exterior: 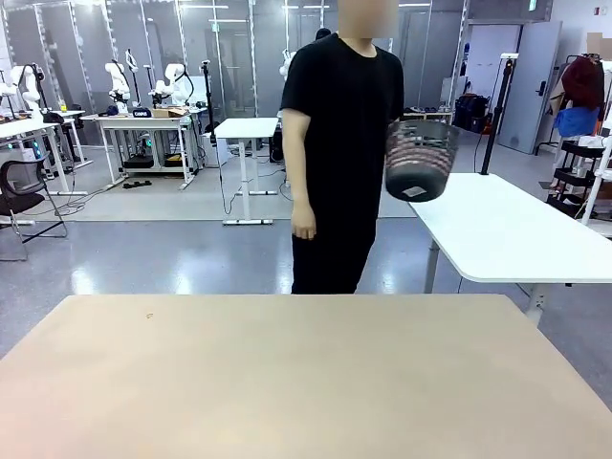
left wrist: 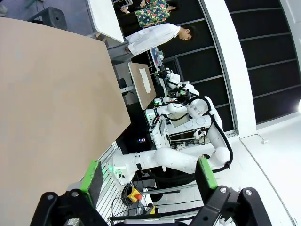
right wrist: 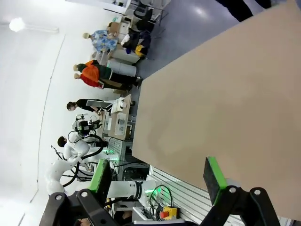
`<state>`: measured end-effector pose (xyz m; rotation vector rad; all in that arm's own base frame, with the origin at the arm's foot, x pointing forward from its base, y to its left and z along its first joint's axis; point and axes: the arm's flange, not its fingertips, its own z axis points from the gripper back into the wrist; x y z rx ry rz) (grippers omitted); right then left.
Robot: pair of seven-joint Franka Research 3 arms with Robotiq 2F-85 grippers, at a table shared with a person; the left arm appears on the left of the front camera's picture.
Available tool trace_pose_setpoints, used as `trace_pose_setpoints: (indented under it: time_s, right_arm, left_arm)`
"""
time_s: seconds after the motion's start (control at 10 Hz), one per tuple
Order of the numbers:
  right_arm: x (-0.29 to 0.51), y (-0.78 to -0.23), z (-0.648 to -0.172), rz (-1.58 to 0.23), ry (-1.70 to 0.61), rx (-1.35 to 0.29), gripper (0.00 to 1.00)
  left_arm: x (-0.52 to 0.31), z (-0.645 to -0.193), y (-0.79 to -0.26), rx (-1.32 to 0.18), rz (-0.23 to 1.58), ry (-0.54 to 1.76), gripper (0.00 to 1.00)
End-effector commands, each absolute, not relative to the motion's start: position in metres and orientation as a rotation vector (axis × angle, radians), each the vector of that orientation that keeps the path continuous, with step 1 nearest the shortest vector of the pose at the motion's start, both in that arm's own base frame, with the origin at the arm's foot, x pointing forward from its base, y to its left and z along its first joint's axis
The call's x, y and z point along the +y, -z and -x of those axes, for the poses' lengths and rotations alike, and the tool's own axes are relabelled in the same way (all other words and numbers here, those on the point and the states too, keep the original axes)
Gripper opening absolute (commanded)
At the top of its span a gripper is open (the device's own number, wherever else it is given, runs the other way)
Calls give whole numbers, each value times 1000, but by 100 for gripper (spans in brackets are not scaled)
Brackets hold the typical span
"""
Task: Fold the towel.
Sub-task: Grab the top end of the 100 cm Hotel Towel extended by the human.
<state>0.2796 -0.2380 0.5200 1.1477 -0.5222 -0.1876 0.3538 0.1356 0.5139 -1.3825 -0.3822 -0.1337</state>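
Tan table [exterior: 287,382]: flat, matte, smooth top with a rectangular outline, and it runs left to right across the near part of the room. A tiny dark speck sits near its far-left part.

Person [exterior: 339,143] stands at the far edge of the tan table, about the middle, in a black short-sleeved shirt and black trousers. One hand [exterior: 304,228] hangs loose at the side, fingers curled, holding nothing. The other arm carries a dark basket [exterior: 421,158] at waist height on the right side. The basket is round and tapers toward its base, and its wall is slatted or mesh. Pinkish bands show through the wall, and there is a small pale label low on it. It is up in the air, by the far-left corner of a white table [exterior: 507,229] with a smooth, glossy top and white legs.

Towel: cannot tell where it is, nor its long axis or heading. The pink tint inside the basket is too blurred to call.

Left gripper [left wrist: 149,176]: black fingers with green pads [left wrist: 91,176], jaws spread wide, nothing between them. It hangs off the tan table's edge, with the tabletop up-left in its wrist view.

Right gripper [right wrist: 156,175]: same build, with green pads [right wrist: 212,173]. Jaws are wide apart and empty, and the table edge runs just beyond its fingertips.
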Motion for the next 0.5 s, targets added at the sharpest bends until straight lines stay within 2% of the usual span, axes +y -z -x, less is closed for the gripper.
trace_pose_setpoints:
  time_s: [0.0,0.2,0.4]
  right_arm:
    - [-244,-514,-282,-1114,252,-480,100]
    - [-240,-507,-282,-1149,223,-452,100]
    - [-244,-509,-282,-1130,226,-500,100]
  left_arm:
    - [136,-352,-516,-385,1391,153,100]
    - [136,-352,-516,-385,1391,153,100]
    - [136,-352,-516,-385,1391,153,100]
